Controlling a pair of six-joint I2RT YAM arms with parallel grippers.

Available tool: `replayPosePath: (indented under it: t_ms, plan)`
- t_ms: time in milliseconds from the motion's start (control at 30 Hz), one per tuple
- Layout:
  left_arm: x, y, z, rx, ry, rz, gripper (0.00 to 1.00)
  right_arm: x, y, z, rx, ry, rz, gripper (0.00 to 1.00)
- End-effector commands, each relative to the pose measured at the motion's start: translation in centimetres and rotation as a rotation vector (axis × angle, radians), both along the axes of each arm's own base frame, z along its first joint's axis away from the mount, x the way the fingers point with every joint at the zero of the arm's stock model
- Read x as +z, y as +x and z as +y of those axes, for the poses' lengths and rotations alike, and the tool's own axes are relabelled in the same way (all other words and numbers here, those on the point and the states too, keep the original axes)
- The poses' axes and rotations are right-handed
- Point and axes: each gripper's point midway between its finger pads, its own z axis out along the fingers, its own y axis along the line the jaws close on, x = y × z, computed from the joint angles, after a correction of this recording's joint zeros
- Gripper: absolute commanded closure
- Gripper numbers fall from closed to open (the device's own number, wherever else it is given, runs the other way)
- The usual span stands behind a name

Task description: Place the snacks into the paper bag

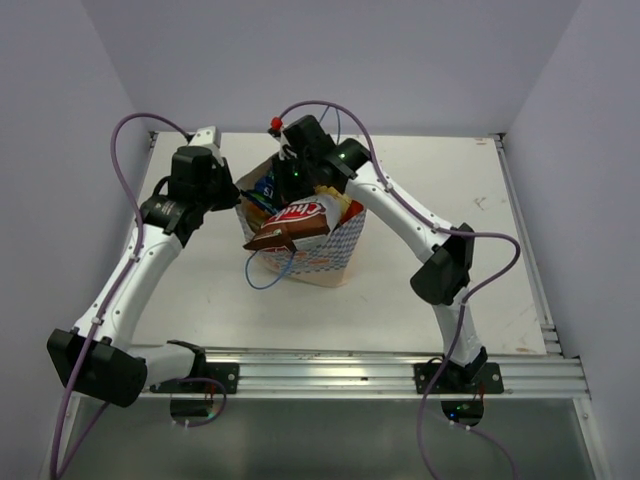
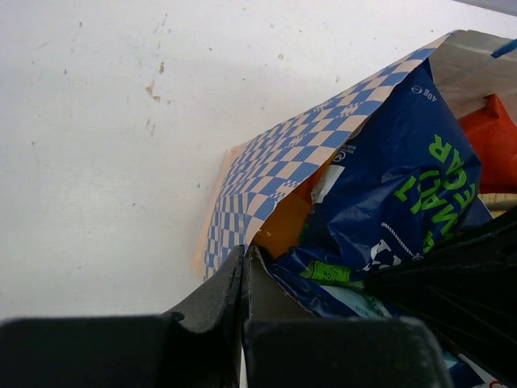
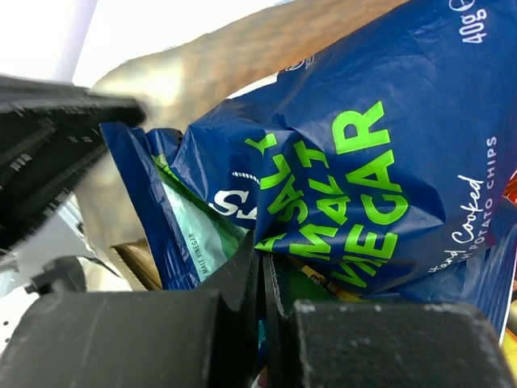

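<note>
Where the white surface is bare, it shows only scuffs and a metal rail along its near edge; purple cables loop off both arms.

Obstructions: the two arms converge on one spot, and the black body of each hand crowds the bag's mouth.

Left arm: reaches from the near-left corner towards the far edge, elbow low. The left hand is clenched on the rim of the paper bag at its left corner, with the checkered wall running into the seam between the fingertips.

Right arm: arches up from the near-right side and bends down over the bag's far rim. The right hand is clenched, its tips against the dark blue packet; whether it pinches the foil cannot be told.

Container: the paper bag stands between the surface's middle and its far edge, and one blue cord handle trails towards the near edge.

Contents:
- The dark blue packet sits uppermost at the far-left.
- An orange packet lies beneath it.
- A red chip bag lies deeper in.
- The "Chulo" bag juts out over the near-left rim.
</note>
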Motion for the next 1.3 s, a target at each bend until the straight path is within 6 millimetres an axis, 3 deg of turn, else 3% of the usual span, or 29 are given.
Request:
replayPosePath:
  t_ms: [0, 167, 233, 267, 300, 400, 433, 500, 533, 567, 600, 667, 700, 733, 800, 833, 867, 900, 933, 1033, 1067, 1133, 1200, 1233, 1267]
  plan:
    - [3.1, 0.9, 0.4, 0.026, -0.034, -0.124, 1.00, -2.6, -3.4, -3.4, 0.028, -0.176, 0.083, 1.00]
    - [4.1, 0.3, -0.1, 0.013, -0.076, -0.138, 1.00, -6.3, -3.0, -3.0, 0.052, -0.242, 0.069, 1.00]
    - [4.3, 0.1, -0.4, 0.009, -0.095, -0.138, 1.00, -6.6, -2.5, -2.7, 0.055, -0.243, 0.047, 0.98]
    - [4.5, 0.0, -0.4, 0.008, -0.102, -0.143, 1.00, -5.6, -1.6, -2.3, 0.044, -0.223, 0.009, 0.97]
    - [4.7, -0.2, -0.5, 0.005, -0.110, -0.145, 1.00, -4.9, -1.2, -1.9, 0.042, -0.207, -0.014, 0.88]
    - [5.3, -0.6, -0.5, 0.007, -0.123, -0.152, 1.00, -0.3, 0.8, -1.1, 0.025, -0.153, -0.146, 0.50]
    - [5.5, -0.8, -0.5, 0.005, -0.125, -0.151, 1.00, 3.2, 1.6, -1.1, 0.017, -0.114, -0.231, 0.47]
    - [5.8, -1.0, -0.6, -0.001, -0.133, -0.158, 1.00, 7.9, 2.1, -1.5, -0.010, -0.056, -0.344, 0.38]
    - [5.7, -1.1, -0.6, -0.004, -0.133, -0.155, 1.00, 11.8, 2.6, -2.1, -0.047, -0.004, -0.436, 0.32]
    - [5.7, -1.2, -0.7, -0.004, -0.132, -0.152, 1.00, 15.8, 1.8, -3.3, -0.068, 0.058, -0.504, 0.29]
    - [5.7, -1.3, -0.6, -0.004, -0.130, -0.153, 1.00, 18.4, 1.3, -4.2, -0.086, 0.102, -0.551, 0.22]
    - [5.3, -1.3, -0.6, -0.003, -0.127, -0.144, 1.00, 20.8, 0.3, -5.4, -0.101, 0.139, -0.595, 0.20]
    - [5.3, -1.4, -0.7, -0.005, -0.127, -0.142, 1.00, 22.9, -1.0, -7.0, -0.114, 0.166, -0.623, 0.20]
    - [5.1, -1.3, -0.7, -0.006, -0.126, -0.138, 1.00, 21.1, -1.4, -7.5, -0.115, 0.124, -0.581, 0.20]
    - [4.8, -1.2, -0.9, -0.011, -0.127, -0.132, 1.00, 21.4, -3.3, -9.6, -0.128, 0.124, -0.560, 0.19]
    - [4.8, -1.2, -0.9, -0.015, -0.126, -0.129, 1.00, 18.7, -3.8, -9.9, -0.132, 0.087, -0.498, 0.19]
    - [4.4, -1.1, -1.0, -0.017, -0.122, -0.121, 1.00, 18.1, -4.3, -10.3, -0.140, 0.089, -0.481, 0.21]
    - [4.4, -1.1, -1.0, -0.020, -0.118, -0.118, 1.00, 19.5, -6.0, -12.0, -0.155, 0.134, -0.498, 0.30]
    - [4.2, -1.1, -1.1, -0.022, -0.116, -0.114, 1.00, 17.1, -6.2, -12.2, -0.172, 0.112, -0.450, 0.37]
    - [3.7, -1.1, -1.1, -0.020, -0.111, -0.100, 1.00, 15.8, -8.0, -15.3, -0.233, 0.090, -0.426, 0.57]
    - [3.5, -1.1, -1.2, -0.024, -0.111, -0.095, 1.00, 15.3, -8.5, -16.0, -0.238, 0.076, -0.416, 0.69]
    - [3.4, -1.1, -1.5, -0.031, -0.115, -0.089, 1.00, 13.4, -9.9, -17.2, -0.246, 0.049, -0.363, 0.76]
    - [3.2, -1.3, -1.6, -0.030, -0.112, -0.079, 1.00, 12.0, -10.4, -17.8, -0.267, 0.038, -0.332, 0.78]
    - [3.3, -1.4, -1.6, -0.028, -0.110, -0.076, 1.00, 10.3, -10.5, -18.2, -0.291, 0.015, -0.301, 0.77]
    - [3.3, -1.5, -1.5, -0.025, -0.108, -0.075, 1.00, 10.1, -10.6, -18.7, -0.309, 0.016, -0.308, 0.69]
